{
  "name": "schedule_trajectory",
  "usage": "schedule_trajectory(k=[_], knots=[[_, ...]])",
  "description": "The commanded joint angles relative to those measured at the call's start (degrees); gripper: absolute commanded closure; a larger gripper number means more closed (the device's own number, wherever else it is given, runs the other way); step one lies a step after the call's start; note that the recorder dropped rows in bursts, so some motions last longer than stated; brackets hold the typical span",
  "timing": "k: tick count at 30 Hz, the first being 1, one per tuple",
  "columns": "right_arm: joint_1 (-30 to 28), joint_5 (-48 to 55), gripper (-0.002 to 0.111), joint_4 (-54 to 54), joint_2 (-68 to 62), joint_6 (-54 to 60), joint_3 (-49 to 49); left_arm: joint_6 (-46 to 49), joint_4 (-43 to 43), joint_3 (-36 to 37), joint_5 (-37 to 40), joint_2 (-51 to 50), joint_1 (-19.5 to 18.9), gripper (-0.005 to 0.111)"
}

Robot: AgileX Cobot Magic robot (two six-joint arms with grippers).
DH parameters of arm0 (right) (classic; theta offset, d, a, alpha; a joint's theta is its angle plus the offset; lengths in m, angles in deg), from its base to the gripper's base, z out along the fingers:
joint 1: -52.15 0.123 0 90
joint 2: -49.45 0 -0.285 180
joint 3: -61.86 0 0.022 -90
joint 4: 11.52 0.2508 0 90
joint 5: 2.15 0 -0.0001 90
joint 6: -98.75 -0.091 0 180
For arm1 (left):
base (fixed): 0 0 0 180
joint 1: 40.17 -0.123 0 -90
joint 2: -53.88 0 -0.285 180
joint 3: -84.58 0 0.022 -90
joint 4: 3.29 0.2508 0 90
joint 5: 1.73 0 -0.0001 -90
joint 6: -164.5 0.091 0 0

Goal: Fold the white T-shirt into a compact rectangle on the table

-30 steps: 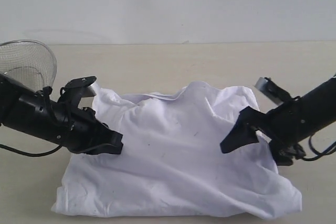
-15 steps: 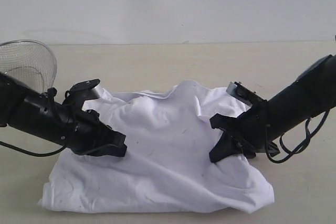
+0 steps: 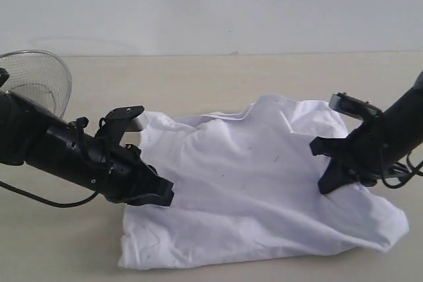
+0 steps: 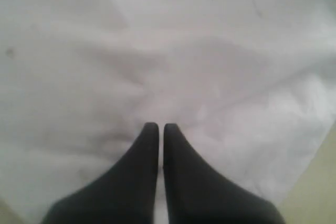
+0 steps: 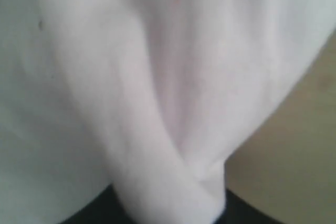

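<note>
Clearly limp, the thin white cotton T-shirt (image 3: 251,183) is lying on the table, the right gripper (image 3: 327,183) pinching its bunched edge, the left gripper (image 4: 160,127) pressing its fingers shut.

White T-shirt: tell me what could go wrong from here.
1. The right gripper pinches a bunched fold of the T-shirt; the cloth could slip out.
2. The left gripper is shut on top of the cloth, apparently gripping none, so a pull may skew it.
3. The left arm is near the wire basket and could bump it.
</note>
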Motion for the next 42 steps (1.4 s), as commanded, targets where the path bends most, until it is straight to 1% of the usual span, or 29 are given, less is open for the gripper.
schedule_trajectory(k=[1,3,7,9,16,21,28,35,39,42], knots=[[-4.44,-7.38,0.109,-8.94,-0.04,-0.21,1.38,0.43,-1.04,-1.7,2.82,-0.12,0.46,0.102],[-4.31,-6.27,0.109,-8.65,1.22,-0.21,1.38,0.43,-1.15,-2.23,2.54,-0.12,0.46,0.102],[-1.93,-4.65,0.109,-8.37,3.62,-0.06,0.9,0.43,-1.15,-3.32,3.37,-1.16,0.46,0.102],[-0.38,-3.72,0.109,-8.01,5.27,0.07,0.78,0.43,-1.03,-3.78,4.5,-2.34,0.46,0.102],[6.18,0.32,0.109,-5.58,11.71,-0.05,-1.6,0.81,-1.47,-4.05,4.73,-7.53,0.46,0.102],[12.4,2.53,0.109,-4.41,15.21,-1.86,-6.24,1.97,-2.12,-4.05,4.73,-8.09,0.46,0.102],[23.51,2.53,0.109,-4.41,15.55,-4.97,-16.04,2.23,-2.4,-4.05,4.73,-8.09,0.46,0.102],[31.49,3.93,0.109,-11.99,9.58,-12.71,-22.46,2.38,-2.4,-4.05,5.78,-8.09,0.46,0.102],[34.01,6.45,0.109,-18.62,4.77,-17.95,-24.12,2.53,-2.4,-4.05,7.1,-8.09,0.46,0.102],[35.17,7.21,0.109,-21.48,1.92,-19.28,-25.02,2.53,-2.4,-4.05,7.8,-8.09,0.46,0.102]])
